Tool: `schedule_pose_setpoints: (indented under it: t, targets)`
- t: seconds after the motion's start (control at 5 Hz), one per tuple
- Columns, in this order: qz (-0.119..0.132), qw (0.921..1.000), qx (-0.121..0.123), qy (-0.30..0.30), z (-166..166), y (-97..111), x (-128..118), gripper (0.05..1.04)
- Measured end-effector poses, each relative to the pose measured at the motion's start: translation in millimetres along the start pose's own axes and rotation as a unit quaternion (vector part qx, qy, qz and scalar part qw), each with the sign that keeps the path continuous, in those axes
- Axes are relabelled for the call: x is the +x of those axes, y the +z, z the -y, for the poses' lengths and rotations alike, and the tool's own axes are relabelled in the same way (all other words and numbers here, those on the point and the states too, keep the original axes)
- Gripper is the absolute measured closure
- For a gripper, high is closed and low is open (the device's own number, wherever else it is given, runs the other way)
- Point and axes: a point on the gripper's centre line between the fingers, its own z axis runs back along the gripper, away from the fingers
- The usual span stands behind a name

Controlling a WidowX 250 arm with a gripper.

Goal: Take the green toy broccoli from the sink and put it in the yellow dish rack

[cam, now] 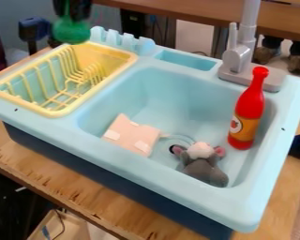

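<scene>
At the top left, my gripper (72,10) hangs above the back of the yellow dish rack (51,112), shut on a rounded green object (71,31) with a narrow upper part between the fingers. The rack sits in the left part of the light blue toy sink (177,176). In the basin lie a pale pink cloth-like piece (131,135) with white patches and, to its right, a grey plush mouse (204,166). A red bottle (249,110) with an orange label stands tilted at the basin's right side.
A grey faucet (238,58) rises from the sink's back right rim. Blue upright prongs (122,40) line the back edge behind the rack, and a shallow recess (187,60) lies between them and the faucet. The sink rests on a wooden table (71,185).
</scene>
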Motion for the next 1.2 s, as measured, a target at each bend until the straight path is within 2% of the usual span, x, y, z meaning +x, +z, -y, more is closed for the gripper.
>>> schedule_pose_setpoints:
  t: [0.2, 0.4, 0.6, 0.8, 1.2]
  targets:
    - [-0.047, 0.9985, 0.022, -0.016, -8, -20, 1, 0.732]
    - [-0.066, 0.9971, 0.017, -0.035, -9, -39, 7, 0.732]
    - [-0.07, 0.9965, 0.01, -0.043, -13, -55, 13, 0.732]
    - [-0.04, 0.9974, 0.002, -0.06, -15, -53, 24, 0.732]
    - [-0.031, 0.9983, -0.008, -0.049, -31, -58, 31, 0.732]
